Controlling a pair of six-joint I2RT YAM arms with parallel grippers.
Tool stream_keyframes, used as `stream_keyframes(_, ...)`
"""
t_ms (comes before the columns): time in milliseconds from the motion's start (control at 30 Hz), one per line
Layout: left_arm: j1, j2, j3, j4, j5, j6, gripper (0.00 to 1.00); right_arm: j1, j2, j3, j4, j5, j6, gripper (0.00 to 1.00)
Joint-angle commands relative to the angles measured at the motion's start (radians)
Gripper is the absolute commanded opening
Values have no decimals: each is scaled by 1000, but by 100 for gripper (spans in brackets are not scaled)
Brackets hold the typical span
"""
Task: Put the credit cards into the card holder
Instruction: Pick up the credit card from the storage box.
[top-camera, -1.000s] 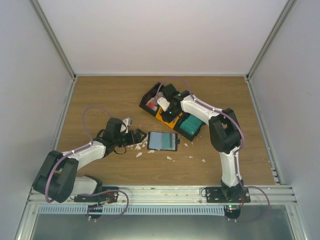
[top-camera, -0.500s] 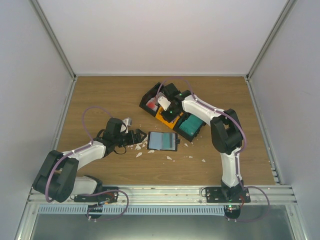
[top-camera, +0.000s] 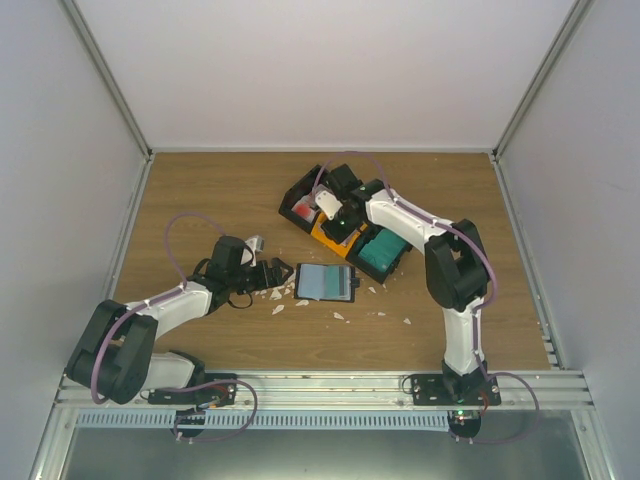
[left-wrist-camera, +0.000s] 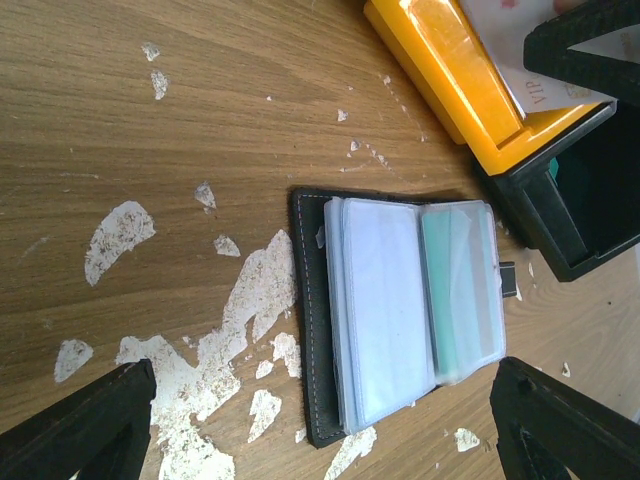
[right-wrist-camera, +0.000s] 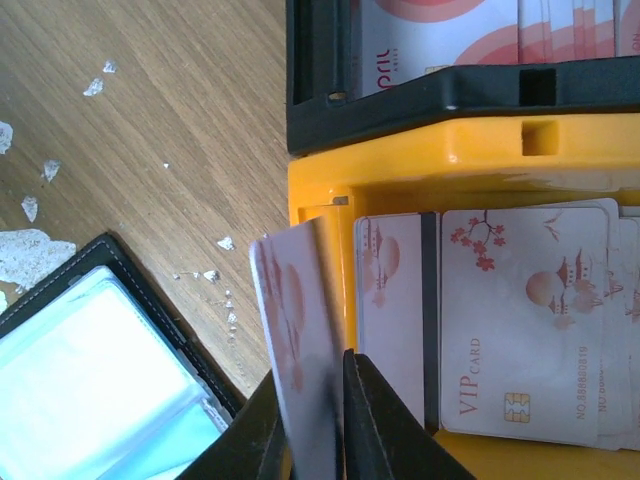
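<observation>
Narrowed since a second ago, right gripper (right-wrist-camera: 318, 405) pinches a pale pinkish-white plastic card (right-wrist-camera: 293, 315) over the orange plastic bin (right-wrist-camera: 400, 180); left gripper (top-camera: 268, 272) stands wide beside the black folding card holder (left-wrist-camera: 400, 310).

— Where is the card holder (left-wrist-camera: 400, 315)?
— Open flat on the table (left-wrist-camera: 150, 100): black, clear sleeves up, 1 seemingly holding a teal card (left-wrist-camera: 462, 290).
— And the credit cards (right-wrist-camera: 520, 320)?
— Pale blossom-printed ones lie stacked in the orange bin (right-wrist-camera: 400, 170). 1 pale card (right-wrist-camera: 295, 300) stands on edge above it, pinched by the right gripper (right-wrist-camera: 320, 375). Red-and-white cards (right-wrist-camera: 450, 30) lie in the black bin (right-wrist-camera: 320, 60).
</observation>
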Motion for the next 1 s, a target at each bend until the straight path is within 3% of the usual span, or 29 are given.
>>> stream_keyframes(0, 5, 9, 20, 56, 9, 10, 92, -1, -35, -20, -4, -17, 2, 12)
stream_keyframes(100, 5, 8, 21, 56, 9, 10, 92, -1, -32, -19, -2, -8, 7, 4)
stream_keyframes(333, 5, 6, 21, 56, 11, 10, 92, -1, -78, -20, 78, 131, 51, 0)
stream_keyframes(533, 5, -11, 23, 61, 23, 7, 92, 0, -224, -86, 169, 49, 99, 1)
stream_keyframes(767, 4, -42, 28, 119, 106, 2, 93, 6, -476, -371, 382, -102, 250, 1)
stream_keyframes(967, 1, -177, -5, 271, 222, -52, 99, 10, -711, -667, 702, -289, 483, 1)
